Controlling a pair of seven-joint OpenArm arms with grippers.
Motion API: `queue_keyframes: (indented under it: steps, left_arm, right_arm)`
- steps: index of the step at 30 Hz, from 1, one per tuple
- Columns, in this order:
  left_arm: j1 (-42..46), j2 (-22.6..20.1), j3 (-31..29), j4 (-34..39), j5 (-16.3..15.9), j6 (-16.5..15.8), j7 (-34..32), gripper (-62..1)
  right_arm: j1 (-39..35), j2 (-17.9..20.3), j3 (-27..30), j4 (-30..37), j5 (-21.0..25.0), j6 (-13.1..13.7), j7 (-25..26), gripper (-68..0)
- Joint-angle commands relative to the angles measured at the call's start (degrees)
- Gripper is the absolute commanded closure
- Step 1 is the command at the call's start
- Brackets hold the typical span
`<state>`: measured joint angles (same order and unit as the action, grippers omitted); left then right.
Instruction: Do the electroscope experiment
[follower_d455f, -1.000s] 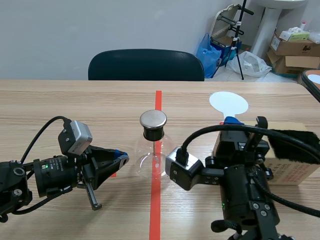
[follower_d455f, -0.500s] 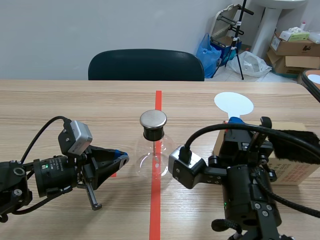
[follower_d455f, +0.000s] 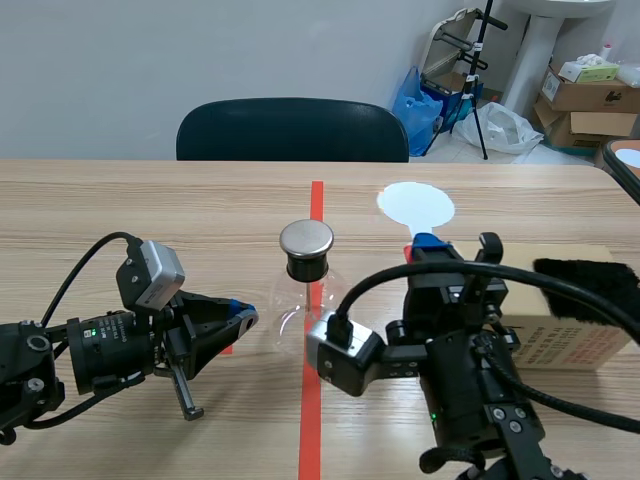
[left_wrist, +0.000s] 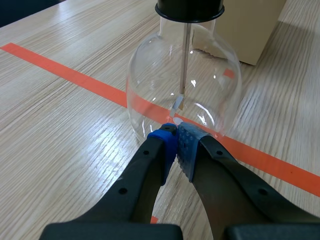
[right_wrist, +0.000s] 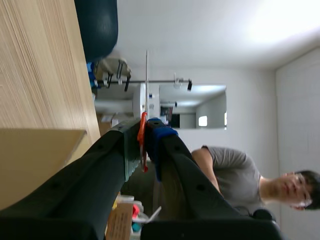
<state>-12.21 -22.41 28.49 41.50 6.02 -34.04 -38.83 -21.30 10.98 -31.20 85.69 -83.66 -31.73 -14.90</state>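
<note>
Scene view: the glass electroscope flask (follower_d455f: 305, 300) stands on the table (follower_d455f: 150, 210) between both tools. The right tool (follower_d455f: 428, 245) grips a raised white paddle (follower_d455f: 415, 205). Left wrist view: the left tool (left_wrist: 176, 137), pinched shut and empty, sits at the flask's base. Right wrist view: the right tool clamps the paddle, seen edge-on.

L arm (follower_d455f: 100, 352) + R arm (follower_d455f: 480, 400) blk | wrist cams (follower_d455f: 150, 272) silver-grey | cables (follower_d455f: 75, 270) blk | L claw (left_wrist: 175, 131) pads (left_wrist: 188, 145) blue, dotted | green LEDs (follower_d455f: 88, 333)

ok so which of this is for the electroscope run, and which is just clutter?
In the job:
electroscope
white paddle in the right gripper
left gripper, shut, at its flask
black fur, likely for charging

Lying about:
cardboard box under the fur
chair
stacked boxes and blue bag behind
</note>
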Motion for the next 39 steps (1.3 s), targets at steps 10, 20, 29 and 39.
queue_keyframes:
  steps: [10, 20, 29, 39]
  left_arm:
    - [-0.2, -0.5, -0.1, 1.2, -0.4, 0.3, -0.6, -3.0]
    - [-0.2, -0.5, -0.1, 1.2, -0.4, 0.3, -0.6, -3.0]
    - [-0.2, -0.5, -0.1, 1.2, -0.4, 0.3, -0.6, -3.0]
    - [-0.2, -0.5, -0.1, 1.2, -0.4, 0.3, -0.6, -3.0]
  right_arm:
    - [0.7, 0.3, 0.2, 0.5, 0.0, -0.7, 14.6, -1.3]
    - [0.7, 0.3, 0.2, 0.5, 0.0, -0.7, 22.4, -1.3]
    - [0.7, 0.3, 0.2, 0.5, 0.0, -0.7, 22.6, -1.3]
    - [0.7, 0.3, 0.2, 0.5, 0.0, -0.7, 22.6, -1.3]
